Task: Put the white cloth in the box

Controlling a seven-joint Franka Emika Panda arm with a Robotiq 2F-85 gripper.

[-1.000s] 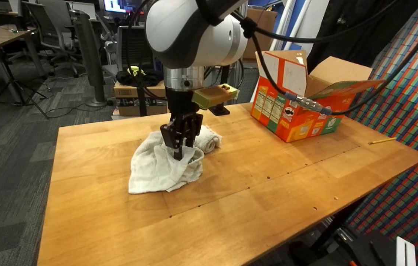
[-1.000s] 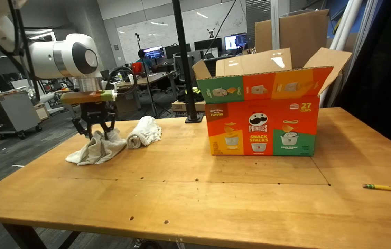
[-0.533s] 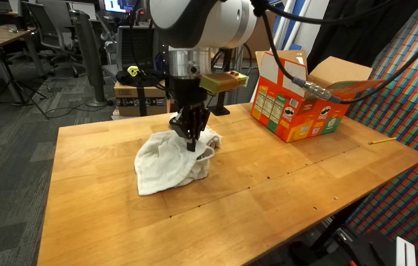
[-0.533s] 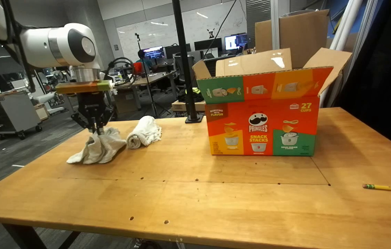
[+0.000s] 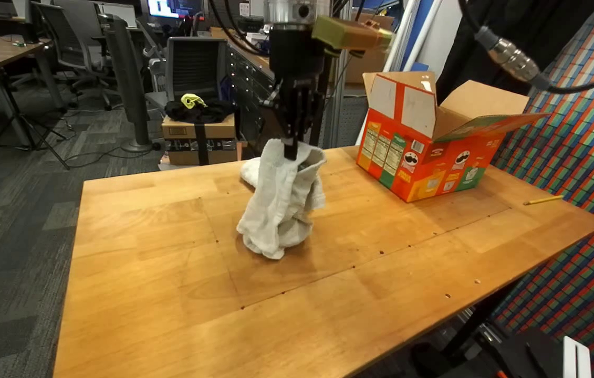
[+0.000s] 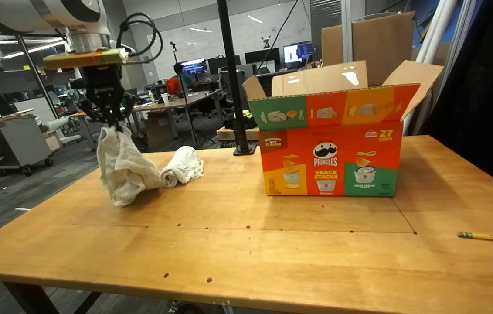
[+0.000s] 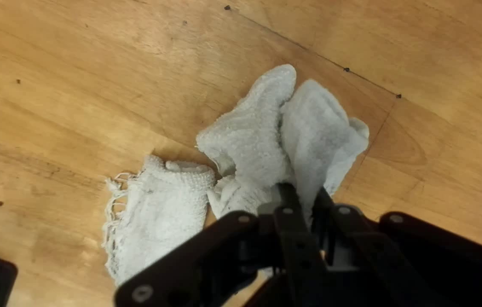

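A white cloth (image 5: 278, 210) hangs in folds from my gripper (image 5: 291, 149), which is shut on its upper part. In an exterior view the cloth (image 6: 126, 172) hangs over the table; I cannot tell if its lowest edge touches the wood. In the wrist view the fingertips (image 7: 304, 189) pinch a fold of the cloth (image 7: 253, 140). A second, rolled white cloth (image 6: 183, 165) lies beside it, mostly hidden behind the held one in an exterior view (image 5: 250, 171). The red Pringles box (image 6: 329, 161) stands with its flaps open; it also shows in an exterior view (image 5: 433, 163). Its inside bottom is hidden.
A black post (image 6: 234, 87) rises from the table's back edge between the cloths and the box. The box's open flaps (image 5: 486, 100) stick up and outward. A yellow pencil (image 5: 543, 200) lies on the table (image 5: 381, 294). A cable with a metal connector (image 5: 512, 58) hangs from the arm.
The gripper has closed on the flat-lying cloth and risen, lifting the cloth into a hanging bundle. The arm moved up. The rolled cloth and box have not moved.
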